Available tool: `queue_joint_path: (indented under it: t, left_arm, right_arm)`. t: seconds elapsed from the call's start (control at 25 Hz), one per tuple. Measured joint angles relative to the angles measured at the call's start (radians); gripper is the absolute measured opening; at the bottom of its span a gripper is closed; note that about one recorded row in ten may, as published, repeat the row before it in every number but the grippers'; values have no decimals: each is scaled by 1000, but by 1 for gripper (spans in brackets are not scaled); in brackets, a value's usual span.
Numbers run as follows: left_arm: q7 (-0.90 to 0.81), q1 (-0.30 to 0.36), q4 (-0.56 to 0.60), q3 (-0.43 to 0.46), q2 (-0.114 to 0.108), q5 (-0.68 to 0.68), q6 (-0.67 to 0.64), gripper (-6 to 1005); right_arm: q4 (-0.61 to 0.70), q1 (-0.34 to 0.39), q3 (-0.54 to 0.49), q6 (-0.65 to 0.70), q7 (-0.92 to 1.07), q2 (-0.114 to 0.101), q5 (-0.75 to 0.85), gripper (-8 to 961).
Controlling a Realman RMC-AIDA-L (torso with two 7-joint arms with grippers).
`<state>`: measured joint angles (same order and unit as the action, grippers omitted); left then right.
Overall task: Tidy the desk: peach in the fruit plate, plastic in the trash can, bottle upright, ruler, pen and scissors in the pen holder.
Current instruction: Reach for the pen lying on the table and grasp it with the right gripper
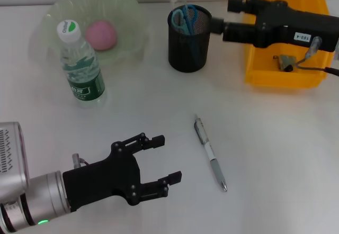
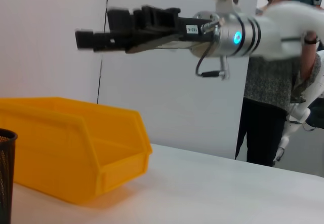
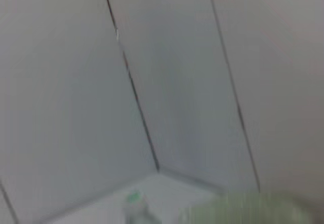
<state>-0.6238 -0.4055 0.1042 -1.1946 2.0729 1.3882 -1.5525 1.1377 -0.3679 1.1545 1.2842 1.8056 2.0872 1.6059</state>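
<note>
The pink peach point(image 1: 100, 35) lies in the green glass fruit plate point(image 1: 130, 11) at the back left. In front of it the bottle point(image 1: 80, 64) stands upright. Blue scissors point(image 1: 185, 18) stick out of the black mesh pen holder point(image 1: 188, 48). The pen point(image 1: 210, 153) lies flat on the table. My left gripper point(image 1: 168, 158) is open low over the table, left of the pen. Beside the pen holder's rim, my right gripper point(image 1: 221, 15) is open and empty; it also shows in the left wrist view point(image 2: 93, 35). The ruler and the plastic are not clearly visible.
A yellow bin point(image 1: 254, 70) stands at the back right under my right arm; its wall shows again point(image 2: 66, 143) beside the holder's edge point(image 2: 5, 173). A person point(image 2: 273, 82) stands behind the table. The right wrist view gives a blurred bottle cap point(image 3: 134, 198) and plate rim point(image 3: 253, 209).
</note>
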Motion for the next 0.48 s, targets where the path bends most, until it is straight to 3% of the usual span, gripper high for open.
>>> queue_joint_path:
  t: [0.08, 0.2, 0.48]
  left_arm:
    - [0, -1, 2, -8, -1, 0, -4, 801]
    - [-4, 7, 19, -14, -1, 0, -9, 801]
    - [-7, 21, 40, -25, -4, 0, -21, 801]
  right_arm:
    - [116, -9, 1, 36, 194, -1, 181, 837]
    - [239, -38, 33, 101, 423, -1, 397, 836]
    - [423, -171, 175, 368, 923, -3, 813, 833]
